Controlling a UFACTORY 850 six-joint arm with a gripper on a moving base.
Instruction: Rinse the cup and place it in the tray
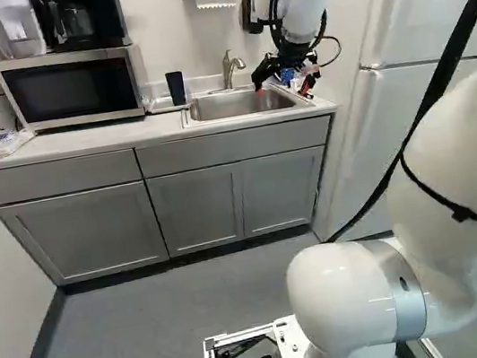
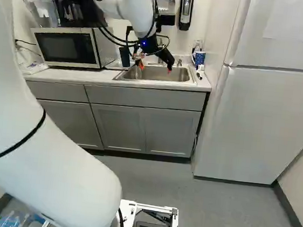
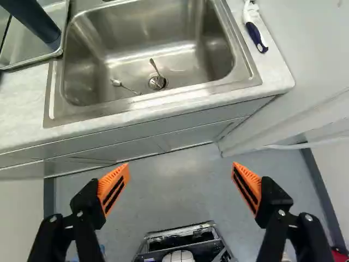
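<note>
Arm (image 2: 63, 175) cut off; dark cup (image 3: 36, 24) cropped, wrist view.

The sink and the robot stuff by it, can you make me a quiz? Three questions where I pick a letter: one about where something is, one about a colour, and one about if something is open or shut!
1. Where do the two metal utensils lie?
A) on the microwave
B) in the sink
C) on the floor

2. What colour are the pads of the tool?
A) orange
B) green
C) white

3. How is the tool?
A) fully shut
B) nearly shut
C) wide open

Answers:
1. B: the wrist view shows both down in the basin, by the drain.
2. A: both pads show bright orange there.
3. C: its two fingers stand far apart.
</note>
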